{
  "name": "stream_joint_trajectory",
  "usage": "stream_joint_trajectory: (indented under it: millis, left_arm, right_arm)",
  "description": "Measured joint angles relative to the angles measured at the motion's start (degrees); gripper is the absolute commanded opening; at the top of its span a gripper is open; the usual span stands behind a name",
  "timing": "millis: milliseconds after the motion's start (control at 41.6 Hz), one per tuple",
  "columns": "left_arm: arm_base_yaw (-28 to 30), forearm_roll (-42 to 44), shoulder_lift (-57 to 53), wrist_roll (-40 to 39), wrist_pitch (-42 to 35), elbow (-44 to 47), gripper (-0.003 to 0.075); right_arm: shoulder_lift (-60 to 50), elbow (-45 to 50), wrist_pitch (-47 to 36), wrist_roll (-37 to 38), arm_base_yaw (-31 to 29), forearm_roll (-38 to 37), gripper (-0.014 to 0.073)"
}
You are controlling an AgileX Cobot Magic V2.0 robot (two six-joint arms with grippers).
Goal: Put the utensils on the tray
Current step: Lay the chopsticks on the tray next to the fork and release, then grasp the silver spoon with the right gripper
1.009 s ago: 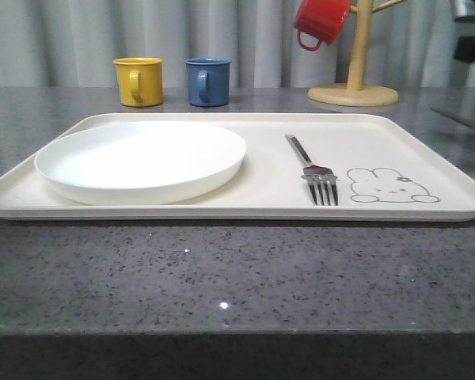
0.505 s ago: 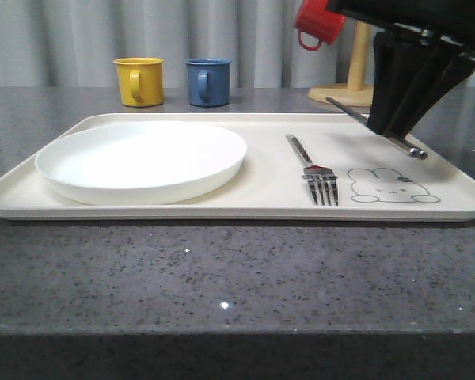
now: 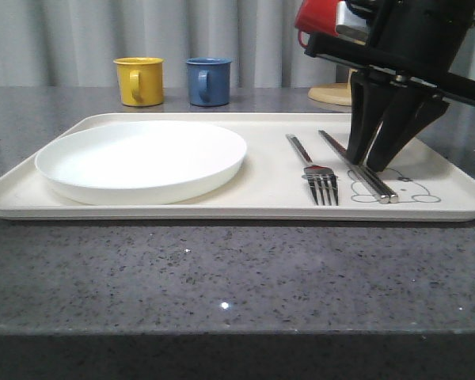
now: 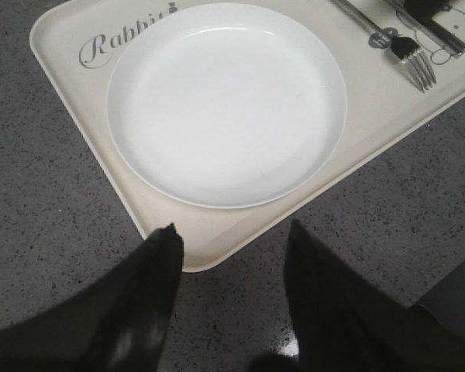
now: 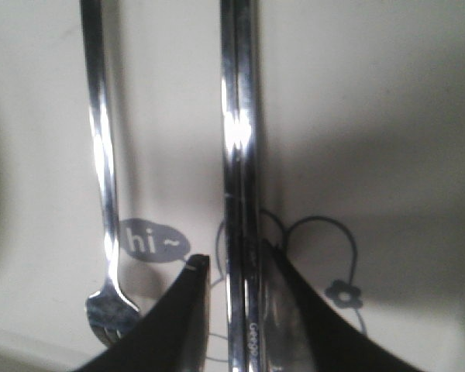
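Observation:
The cream tray [image 3: 261,207] lies across the grey table. On its left half sits the white plate [image 3: 142,158]. The steel fork [image 3: 313,168] rests right of the middle, tines toward me. Beside it the metal chopsticks [image 3: 338,150] lie flat on the tray, over the bunny drawing. My right gripper [image 3: 366,165] reaches down around them. In the right wrist view the chopsticks [image 5: 239,155] run between its fingers, a narrow gap at one finger, and the gripper [image 5: 234,256] is open. My left gripper [image 4: 232,227] is open and holds nothing, above the tray's corner [image 4: 209,256] near the plate [image 4: 225,101].
A yellow mug [image 3: 138,81] and a blue mug [image 3: 208,81] stand behind the tray. A red mug [image 3: 317,20] hangs on a wooden mug tree with a round base [image 3: 330,94] at the back right. Grey countertop [image 3: 222,277] stretches in front of the tray.
My right arm came in from the right carrying the chopsticks, moved left and down, and the chopsticks now lie on the tray beside the fork. Plate and fork have not moved.

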Motion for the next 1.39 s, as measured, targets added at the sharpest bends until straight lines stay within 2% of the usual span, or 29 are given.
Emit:
stream_joint_trajectory:
  millis: [168,312,505,649,841,985,1129,1394]
  left_arm:
    - [0.0,0.0,0.0,0.0,0.0,0.0,0.0314]
    - [0.0,0.0,0.0,0.0,0.0,0.0,0.0314]
    - [0.0,0.0,0.0,0.0,0.0,0.0,0.0314]
    - [0.0,0.0,0.0,0.0,0.0,0.0,0.0314]
    - [0.0,0.0,0.0,-0.11,0.0,0.0,0.0314]
    - [0.0,0.0,0.0,-0.11,0.0,0.0,0.0314]
    - [0.0,0.0,0.0,-0.11,0.0,0.0,0.0314]
    - [0.0,0.0,0.0,-0.11,0.0,0.0,0.0314]
  right_arm:
    - [-0.62,-0.91,-0.68,-1.08,0.0,0.09,0.0203]
    - [-5.4,-1.36,-0.7,-5.81,0.0,-1.07,0.0203]
    - [-13.87,-1.36,2.52,-9.05,-0.97,-11.98,0.0203]
    - [-16.86,-0.68,4.25,-9.43,-6.61,-18.77,0.0203]
    - [-15.23,-0.37,4.3,-13.62,-15.84,-20.62,0.0203]
    - [-11.98,-0.37,2.74,-15.54,-20.54,-20.84,0.0203]
    - [-7.87,-0.37,0.19,-16.23,-22.91,-20.84,0.0203]
    - [-2.27,-0.37,-3.64,-16.89,-23.24,-20.84,0.0203]
